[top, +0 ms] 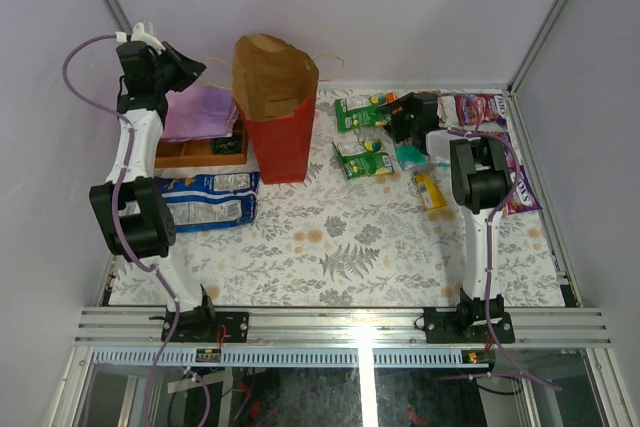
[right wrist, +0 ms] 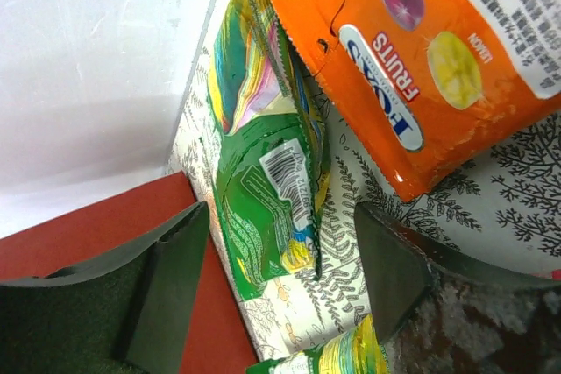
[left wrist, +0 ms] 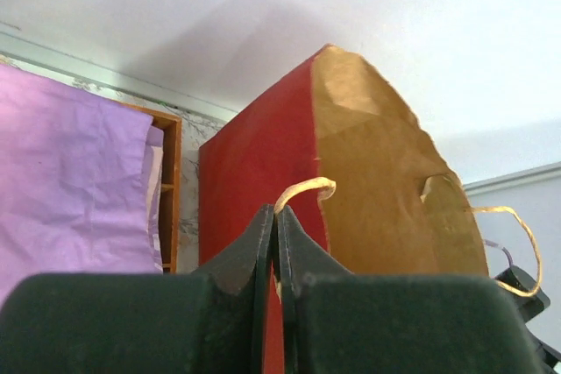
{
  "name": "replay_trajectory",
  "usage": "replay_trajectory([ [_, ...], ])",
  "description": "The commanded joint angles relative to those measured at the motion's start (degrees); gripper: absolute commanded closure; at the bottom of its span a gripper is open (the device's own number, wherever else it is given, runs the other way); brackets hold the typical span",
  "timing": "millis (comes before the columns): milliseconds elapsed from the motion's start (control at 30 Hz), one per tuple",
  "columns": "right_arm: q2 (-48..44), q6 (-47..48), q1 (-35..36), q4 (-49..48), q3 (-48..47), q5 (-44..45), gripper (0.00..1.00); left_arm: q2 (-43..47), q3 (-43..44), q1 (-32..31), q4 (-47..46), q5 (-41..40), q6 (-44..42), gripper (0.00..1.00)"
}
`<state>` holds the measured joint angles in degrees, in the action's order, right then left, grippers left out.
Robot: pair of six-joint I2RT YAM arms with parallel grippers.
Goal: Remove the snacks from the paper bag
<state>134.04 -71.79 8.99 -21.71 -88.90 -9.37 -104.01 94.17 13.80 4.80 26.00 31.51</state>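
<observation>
Partly hidden: the paper bag (left wrist: 263, 164) stands upright just ahead of the left hand (left wrist: 276, 221), and its brown top leans over, but its brown inside can be made out from overhead. The hand's own dark body cuts off the bag's base.

Left hand: fingers pressed together, no gap. The near loop handle (left wrist: 307, 188) arcs up from the bag's rim and runs into the seam at the fingertips; whether it is nipped there is hard to tell. The far handle (left wrist: 519, 243) hangs free, right of the hand. To the hand's left lies the purple cloth (left wrist: 70, 181), covering most of the wooden tray (left wrist: 171, 172).

Right hand (right wrist: 280, 216): fingers spread wide, holding nothing. The green packet (right wrist: 263, 190) lies crumpled on the surface (right wrist: 517, 199) between the two fingers, touching neither as far as shows. Past it, the orange packet (right wrist: 412, 67) is cut by the frame edge. A green-yellow packet (right wrist: 346, 358) is clipped at the bottom edge, close under one finger. Red bag wall shows behind the other finger.

Overhead, the teal packet (top: 410, 155) lies just beside the right hand; the magenta packets (top: 480, 107) behind it are partly covered by the arm. The blue-and-white packets (top: 210, 197) lie well back of the left hand.
</observation>
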Motion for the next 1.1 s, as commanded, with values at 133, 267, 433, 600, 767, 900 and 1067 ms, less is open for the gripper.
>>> replay_trajectory([
  [133,-12.9,9.7,0.3,0.9,6.0,2.6,0.23,3.8,-2.6,1.3,-2.0,-4.5,-1.0,1.0],
  [267,-19.2,18.6,2.3,6.3,8.1,0.4,0.24,2.5,-1.2,1.6,-1.3,-2.7,-0.7,0.97],
  [433,-21.9,31.9,8.4,17.4,6.9,0.5,0.28,-0.9,4.6,1.9,2.0,1.1,-0.1,0.77],
  [600,-21.4,40.5,13.5,22.4,8.0,5.9,0.26,-4.7,11.8,2.1,7.7,4.2,-0.5,0.04],
  [767,-19.9,48.0,18.0,25.1,10.1,16.1,0.23,-5.8,16.5,2.2,13.1,5.1,-1.8,0.0],
  [900,-18.3,49.9,19.2,25.6,13.1,20.1,0.22,-1.8,12.4,2.7,11.7,3.4,-1.9,0.0],
  [1067,-17.2,49.9,19.8,26.4,14.5,22.0,0.22,1.8,8.7,3.6,10.6,3.3,-1.2,0.0],
])
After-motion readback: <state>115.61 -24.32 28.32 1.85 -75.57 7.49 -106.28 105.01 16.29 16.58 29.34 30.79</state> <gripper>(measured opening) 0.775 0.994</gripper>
